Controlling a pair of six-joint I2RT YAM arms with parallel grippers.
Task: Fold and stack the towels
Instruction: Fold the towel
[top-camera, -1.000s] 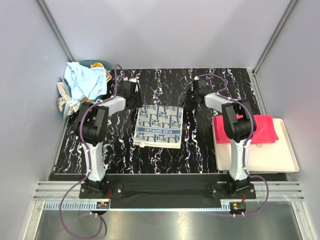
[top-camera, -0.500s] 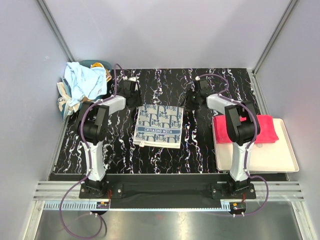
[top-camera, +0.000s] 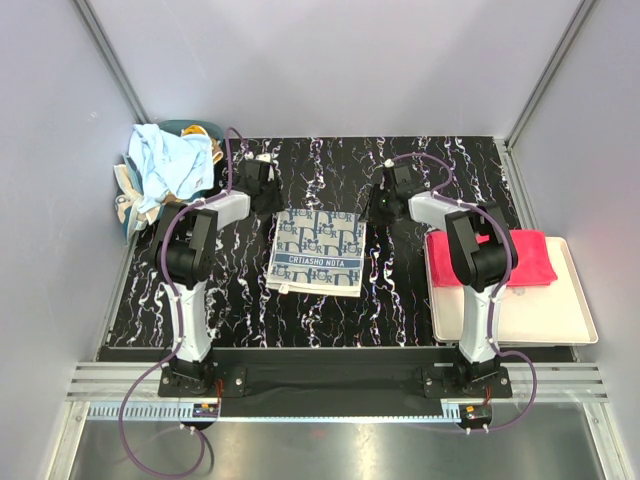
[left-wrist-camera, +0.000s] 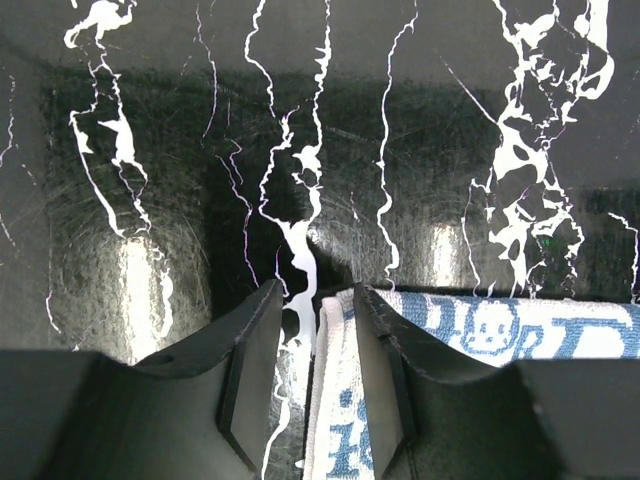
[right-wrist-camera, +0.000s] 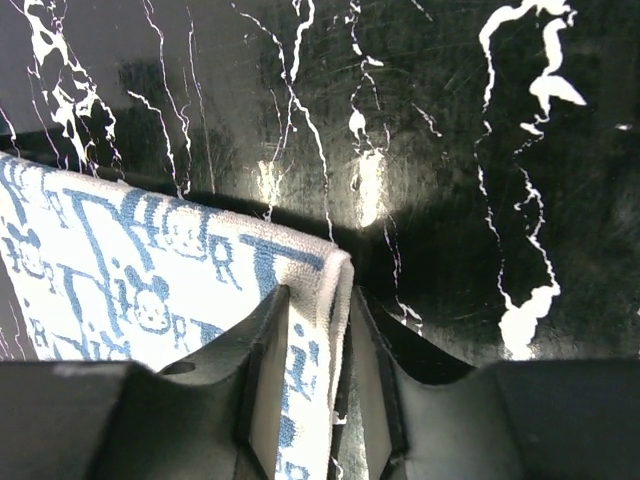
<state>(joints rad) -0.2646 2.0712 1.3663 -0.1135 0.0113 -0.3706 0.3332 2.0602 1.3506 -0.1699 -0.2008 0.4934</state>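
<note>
The pale grey towel with the dark-blue monogram pattern lies flat in the middle of the black marbled table. My left gripper is at its far left corner. In the left wrist view the jaws are open and straddle the towel's edge, with a gap on the left side. My right gripper is at the far right corner. Its open jaws straddle the towel's folded edge. A pink-red towel lies folded on the cream tray. A light blue towel is heaped at the back left.
The heap at the back left sits in a dark container with a cream cloth hanging at its left side. The tray stands at the table's right edge. Grey walls close in the back and both sides.
My right gripper has moved only slightly, at the towel's far right corner. My left gripper has shifted only slightly. The towel has not moved.
</note>
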